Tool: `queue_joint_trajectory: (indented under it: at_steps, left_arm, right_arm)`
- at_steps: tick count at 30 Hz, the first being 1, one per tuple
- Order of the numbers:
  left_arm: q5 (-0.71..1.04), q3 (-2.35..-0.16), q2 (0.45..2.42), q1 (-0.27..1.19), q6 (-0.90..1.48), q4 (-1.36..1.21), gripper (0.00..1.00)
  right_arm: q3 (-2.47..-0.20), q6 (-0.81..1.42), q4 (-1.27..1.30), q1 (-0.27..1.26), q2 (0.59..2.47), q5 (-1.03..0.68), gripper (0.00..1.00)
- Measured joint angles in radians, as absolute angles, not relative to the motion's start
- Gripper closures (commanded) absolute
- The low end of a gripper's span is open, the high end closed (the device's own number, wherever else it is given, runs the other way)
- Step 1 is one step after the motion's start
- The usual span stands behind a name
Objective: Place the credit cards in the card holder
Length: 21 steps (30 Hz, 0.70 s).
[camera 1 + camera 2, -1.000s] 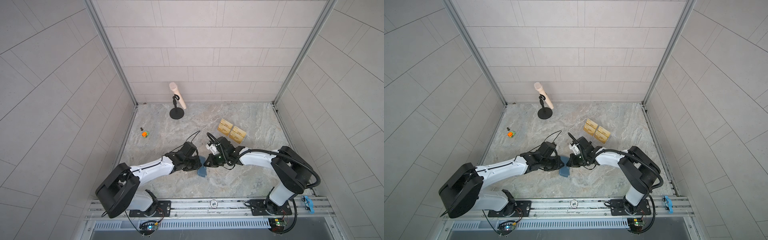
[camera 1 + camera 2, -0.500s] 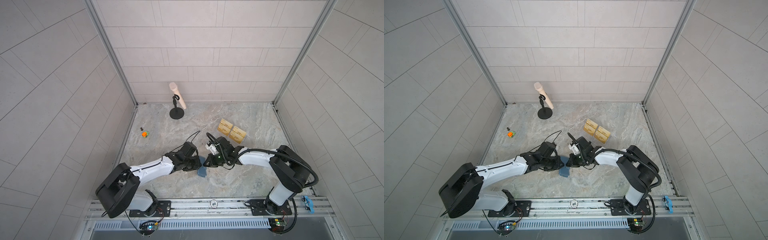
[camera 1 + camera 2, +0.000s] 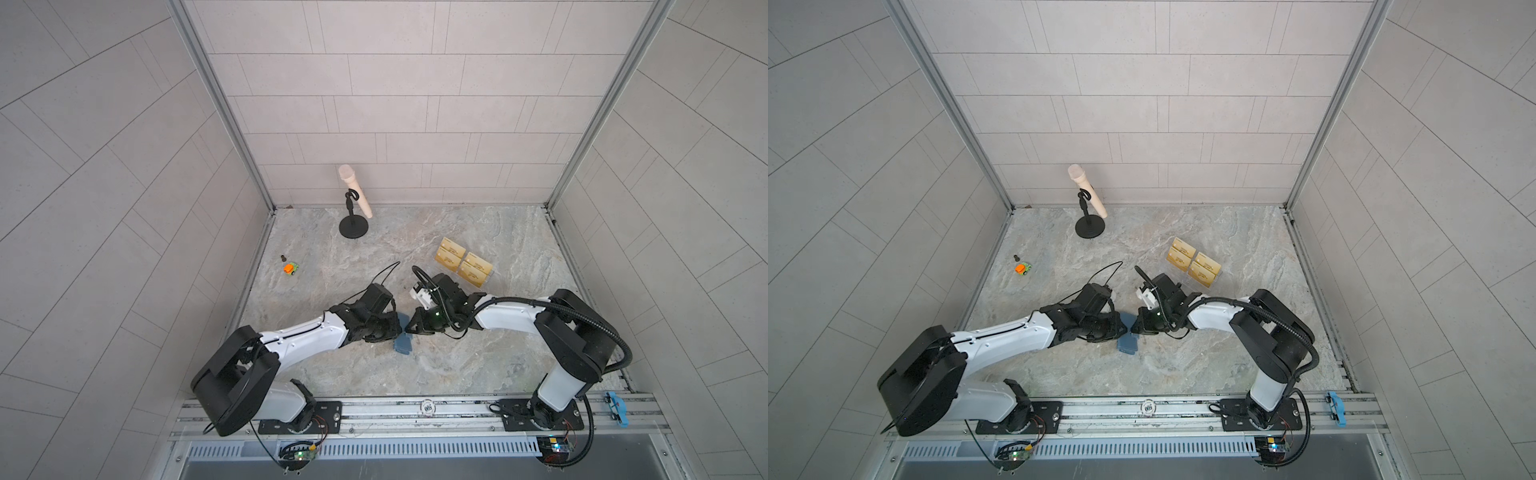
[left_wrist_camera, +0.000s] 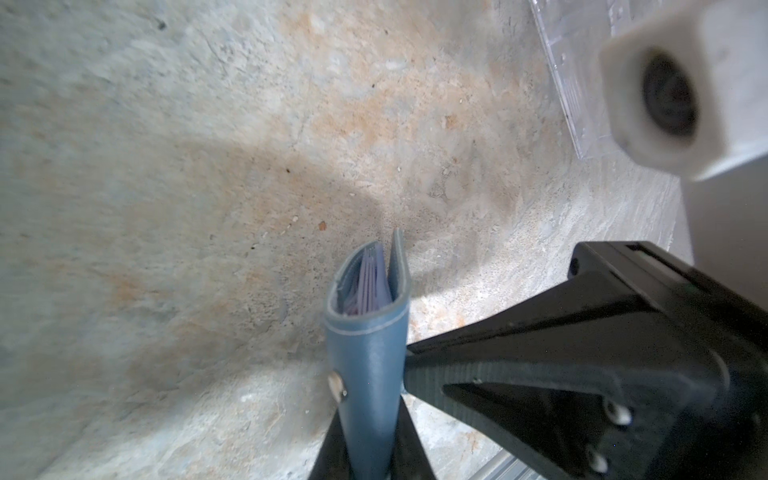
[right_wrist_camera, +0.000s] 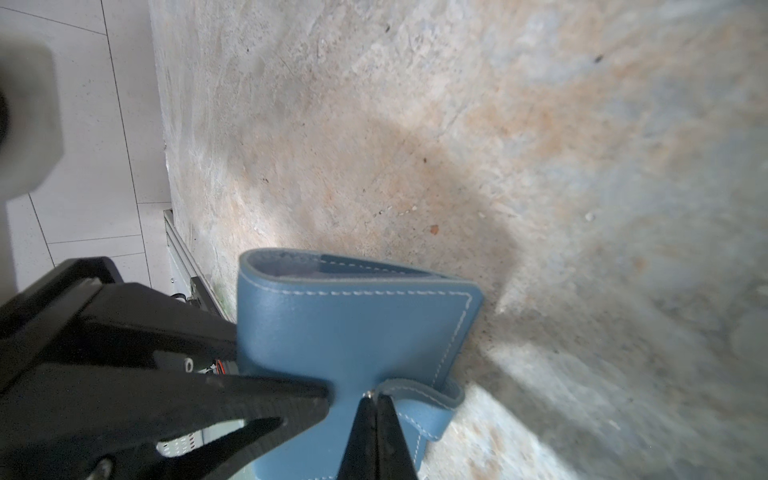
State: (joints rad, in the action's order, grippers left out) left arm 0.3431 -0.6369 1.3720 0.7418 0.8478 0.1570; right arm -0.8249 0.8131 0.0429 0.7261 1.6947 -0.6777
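— Left gripper [image 4: 370,436]: clamped on card holder [image 5: 353,332], held edge-up btwn both grippers, front-mid table [image 3: 457,353]. Right gripper [image 5: 376,399]?
— Pinched shut on strap tab [image 5: 428,403], by the look; snap stud [image 4: 337,384] is left bare. Step judged: holder being opened, sleeves [image 4: 370,282] barely parted. No credit cards are seen.
— Nxt: cover to be swung wide w/ body kept clamped. Farther back, pale gold cards [image 3: 453,253] in acrylic stand [image 4: 565,83].

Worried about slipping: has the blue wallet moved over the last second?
No. In both top views the wallet lies just as far from the microphone stand, in the same direction; no shift shows.
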Motion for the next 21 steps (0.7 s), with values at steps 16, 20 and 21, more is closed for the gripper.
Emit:
queue_joint_trajectory:
  at_steps: [16, 20, 21]
  left_arm:
    - [0.35, -0.616, 1.372, 0.731, 0.864, 0.133, 1.0]
    - [0.354, -0.611, 1.372, 0.728, 0.868, 0.125, 1.0]
    - [0.355, -0.61, 1.372, 0.727, 0.869, 0.125, 1.0]
  right_arm:
    - [-0.825, 0.848, 0.079, 0.733, 1.721, -0.682, 1.0]
    - [-0.825, 0.854, 0.089, 0.733, 1.726, -0.688, 1.0]
    - [-0.825, 0.857, 0.093, 0.733, 1.728, -0.69, 1.0]
